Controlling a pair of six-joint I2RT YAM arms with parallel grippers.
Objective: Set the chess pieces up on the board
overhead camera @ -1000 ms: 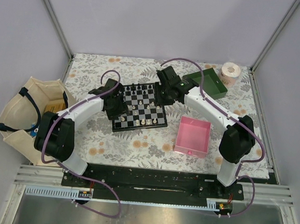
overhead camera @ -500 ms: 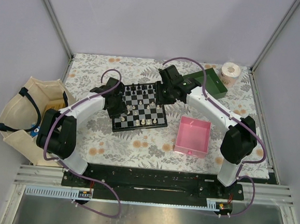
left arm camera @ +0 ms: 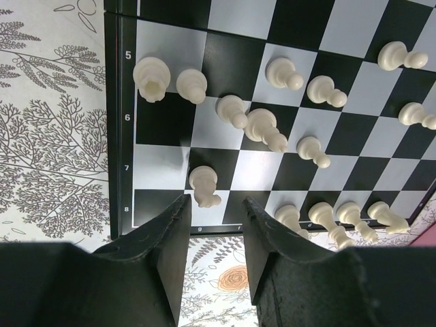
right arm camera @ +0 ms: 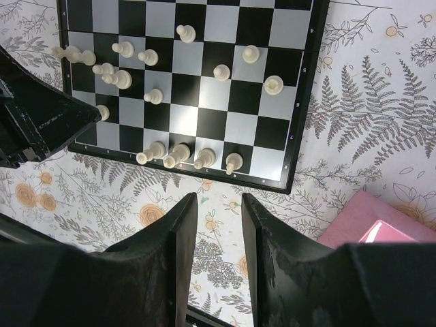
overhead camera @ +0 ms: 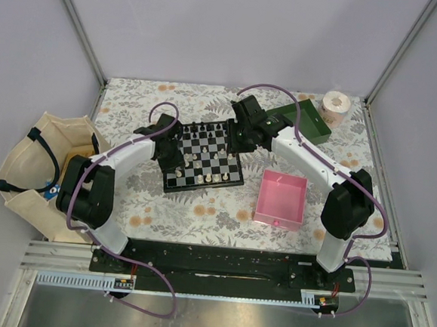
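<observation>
- The left fingers (left arm camera: 178,216) hung low over a corner of the board (left arm camera: 163,122), narrowly parted and clamping nothing. A single cream-white piece (left arm camera: 204,187) stood at their mouth, just beyond the tips.
- The right fingers (right arm camera: 185,212) hovered over the table (right arm camera: 354,136) just off the board's edge, a slim gap between them and nothing in it.
- The board lay mid-table, near the pink tray (overhead camera: 282,176). Cream-white chess pieces (right arm camera: 122,78) were scattered over its squares, and four more (right arm camera: 174,155) lined one edge row.
- The step in hand appeared to be gathering the white men into their home ranks, with the left arm lined up for a pick.
- The next move likely called for setting the tips on either side of that piece, closing gently and lifting straight up. So small a piece could easily slip or knock its neighbours.
</observation>
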